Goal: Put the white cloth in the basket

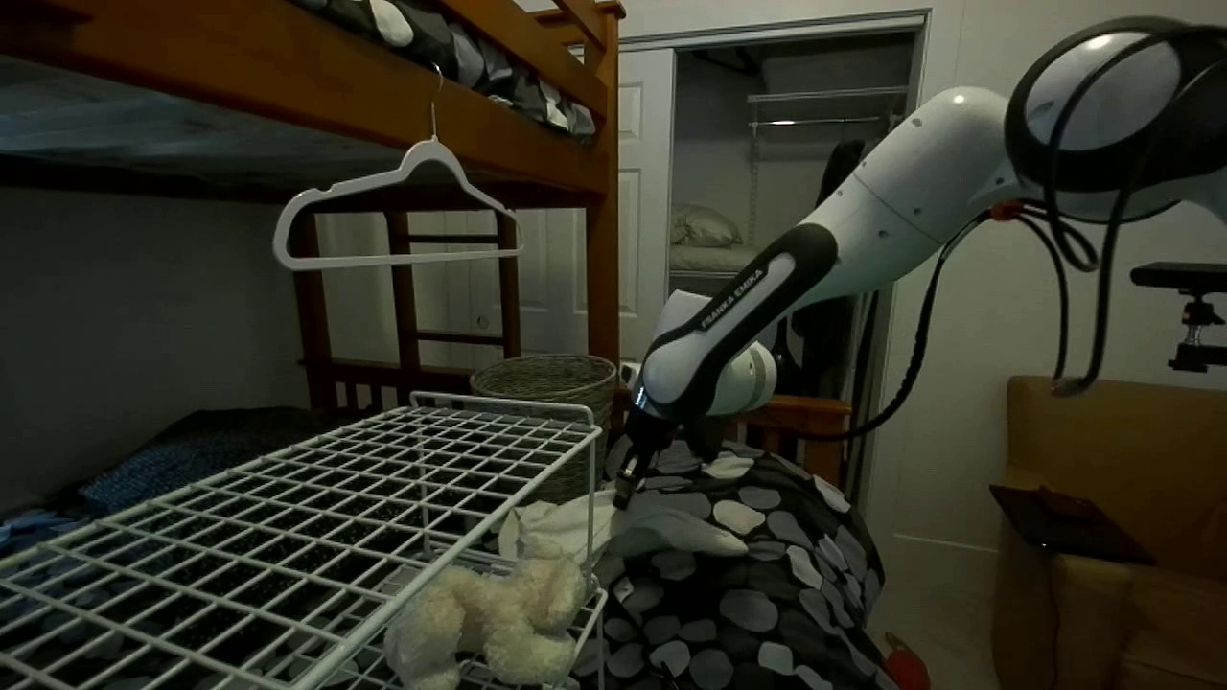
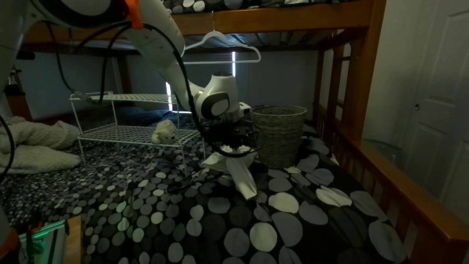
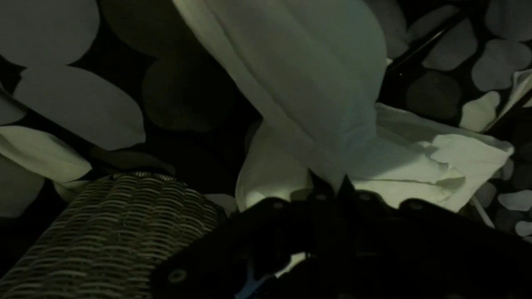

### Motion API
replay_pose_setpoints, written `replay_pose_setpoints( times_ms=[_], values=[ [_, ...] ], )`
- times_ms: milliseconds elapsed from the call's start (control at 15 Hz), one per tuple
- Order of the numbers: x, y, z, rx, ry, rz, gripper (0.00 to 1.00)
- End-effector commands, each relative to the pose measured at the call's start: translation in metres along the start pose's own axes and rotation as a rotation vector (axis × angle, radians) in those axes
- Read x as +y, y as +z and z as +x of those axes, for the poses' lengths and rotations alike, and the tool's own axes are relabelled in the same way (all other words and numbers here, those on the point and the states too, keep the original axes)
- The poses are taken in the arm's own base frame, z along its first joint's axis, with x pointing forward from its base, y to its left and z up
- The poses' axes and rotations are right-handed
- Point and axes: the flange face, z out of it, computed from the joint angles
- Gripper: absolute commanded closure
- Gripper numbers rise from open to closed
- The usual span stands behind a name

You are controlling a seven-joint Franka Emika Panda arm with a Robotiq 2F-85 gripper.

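The white cloth (image 1: 681,533) lies crumpled on the bed beside the basket, and it also shows in an exterior view (image 2: 242,178). In the wrist view the cloth (image 3: 307,83) bunches to a narrow fold between my fingertips. My gripper (image 3: 328,182) points down and is shut on this fold; it also shows in an exterior view (image 1: 625,491). The woven basket (image 2: 280,141) stands upright close beside the gripper. Its wall shows at the lower left of the wrist view (image 3: 112,241). Only the upper inside of the basket shows in the exterior views.
A white wire rack (image 1: 316,498) stands beside the basket, with a cream plush toy (image 2: 165,132) on its lower shelf. A white hanger (image 1: 403,257) hangs from the upper bunk's wooden rail (image 2: 278,20). A wooden bed end (image 2: 410,198) runs beyond the basket.
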Motion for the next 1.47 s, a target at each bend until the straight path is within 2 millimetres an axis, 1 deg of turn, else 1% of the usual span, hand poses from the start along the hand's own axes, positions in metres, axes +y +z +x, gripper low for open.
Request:
replay_pose_setpoints(
  times_ms=[0, 200, 467, 600, 733, 867, 933, 1000, 1067, 1133, 1267, 1333, 1400],
  values=[
    [-0.005, -0.073, -0.011, -0.028, 0.041, -0.031, 0.99],
    [0.013, -0.139, -0.009, 0.053, 0.11, -0.096, 0.99],
    [0.035, -0.218, -0.008, 0.19, 0.201, -0.196, 0.99],
    [0.042, -0.258, -0.008, 0.263, 0.234, -0.242, 0.99],
    [0.045, -0.292, -0.007, 0.341, 0.259, -0.283, 0.99],
    [0.045, -0.324, -0.001, 0.47, 0.261, -0.34, 0.99],
    [0.052, -0.304, 0.004, 0.395, 0.246, -0.316, 0.95],
    [0.051, -0.317, 0.006, 0.434, 0.253, -0.331, 0.95],
    [0.049, -0.324, 0.006, 0.45, 0.256, -0.335, 0.95],
    [0.049, -0.326, 0.006, 0.455, 0.257, -0.336, 0.95],
    [0.049, -0.325, 0.006, 0.456, 0.259, -0.337, 0.95],
    [0.048, -0.324, 0.005, 0.456, 0.26, -0.337, 0.99],
    [0.053, -0.332, 0.011, 0.491, 0.254, -0.368, 0.99]
  ],
)
